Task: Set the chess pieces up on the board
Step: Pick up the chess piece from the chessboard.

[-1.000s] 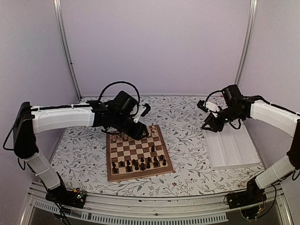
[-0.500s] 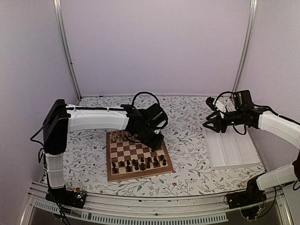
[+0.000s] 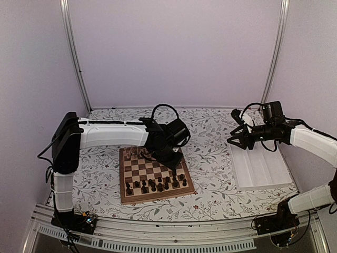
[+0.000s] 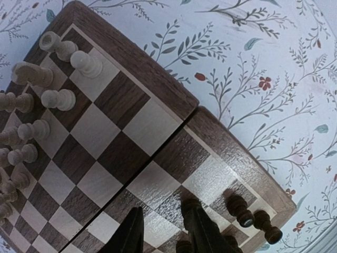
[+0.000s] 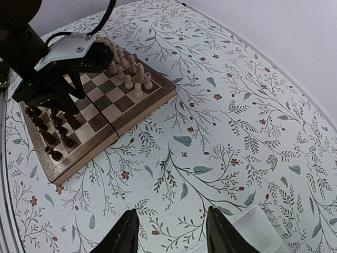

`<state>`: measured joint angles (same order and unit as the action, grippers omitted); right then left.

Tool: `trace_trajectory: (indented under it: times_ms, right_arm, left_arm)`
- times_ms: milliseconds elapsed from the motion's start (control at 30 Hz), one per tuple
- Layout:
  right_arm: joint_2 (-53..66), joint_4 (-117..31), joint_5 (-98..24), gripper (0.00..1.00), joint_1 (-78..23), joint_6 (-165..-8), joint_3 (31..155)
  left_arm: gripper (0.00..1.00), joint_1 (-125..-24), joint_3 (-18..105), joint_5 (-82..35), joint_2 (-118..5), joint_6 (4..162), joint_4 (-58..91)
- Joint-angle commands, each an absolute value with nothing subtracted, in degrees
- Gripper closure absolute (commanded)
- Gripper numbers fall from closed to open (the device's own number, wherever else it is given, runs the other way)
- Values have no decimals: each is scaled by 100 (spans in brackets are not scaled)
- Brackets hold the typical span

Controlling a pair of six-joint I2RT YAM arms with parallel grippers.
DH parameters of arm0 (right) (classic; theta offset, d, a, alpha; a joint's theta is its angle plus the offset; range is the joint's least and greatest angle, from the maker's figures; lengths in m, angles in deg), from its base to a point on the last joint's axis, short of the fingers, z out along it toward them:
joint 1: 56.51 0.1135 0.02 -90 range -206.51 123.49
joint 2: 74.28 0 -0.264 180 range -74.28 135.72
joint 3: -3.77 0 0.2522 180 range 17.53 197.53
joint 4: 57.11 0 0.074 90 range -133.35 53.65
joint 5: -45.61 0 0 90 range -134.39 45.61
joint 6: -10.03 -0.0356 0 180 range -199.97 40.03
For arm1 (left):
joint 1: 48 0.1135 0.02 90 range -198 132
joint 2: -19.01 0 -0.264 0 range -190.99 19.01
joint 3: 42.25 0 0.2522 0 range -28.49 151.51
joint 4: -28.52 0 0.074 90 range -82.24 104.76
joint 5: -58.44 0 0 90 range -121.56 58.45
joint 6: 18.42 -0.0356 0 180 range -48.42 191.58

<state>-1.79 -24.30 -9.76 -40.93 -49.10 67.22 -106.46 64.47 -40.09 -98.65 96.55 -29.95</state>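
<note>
The board (image 3: 150, 169) lies mid-table on the flowered cloth. Dark chess pieces (image 3: 158, 184) crowd its near rows. My left gripper (image 3: 172, 158) hangs low over the board's right side. In the left wrist view the left gripper (image 4: 164, 206) has its jaws apart with bare squares between them. A dark piece (image 4: 184, 245) sits low by the inner side of the right finger (image 4: 205, 232). Two more dark pieces (image 4: 239, 208) stand near the board's edge. My right gripper (image 5: 172, 211) is open and empty above the cloth.
Pale chessmen (image 3: 134, 154) line the board's far row and show at the left of the left wrist view as pale chessmen (image 4: 58, 97). A white compartment tray (image 3: 260, 166) lies at the right, its corner (image 5: 258, 226) just beside the right fingers.
The left arm has swung its gripper from the board's far middle to the right side and lower. The right wrist has shifted a little to the right.
</note>
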Motion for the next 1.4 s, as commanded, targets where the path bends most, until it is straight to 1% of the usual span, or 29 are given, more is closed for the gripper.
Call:
trace_trajectory:
  times_ms: [0,133,333,633,800,967,1067,1367]
  right_arm:
    - [-115,-2463,-862,53,-4121,-4877,6710]
    - [-85,-2445,-839,53,-4122,-4877,6719]
    - [-46,-2419,-836,53,-4129,-4863,6719]
    - [-1,-2404,-827,53,-4124,-4844,6731]
    - [20,-2385,-810,53,-4121,-4842,6744]
    - [34,-2358,-794,53,-4124,-4839,6745]
    - [28,-2358,-792,53,-4122,-4841,6753]
    - [0,-2349,-777,53,-4127,-4827,6750]
  left_arm:
    - [67,-10742,6535,-4157,-9629,9619,-3054]
    - [65,-10742,6546,-3886,-9768,9475,-3065]
    - [66,-10757,6537,-3514,-9884,9474,-3066]
    - [66,-10759,6421,-3440,-9796,9446,-3064]
    - [62,-10774,6384,-3397,-9795,9338,-3080]
    - [62,-10792,6337,-3309,-9781,9351,-3086]
    - [64,-10794,6303,-3304,-9803,9347,-3100]
    - [76,-10795,6322,-3286,-9894,9343,-3171]
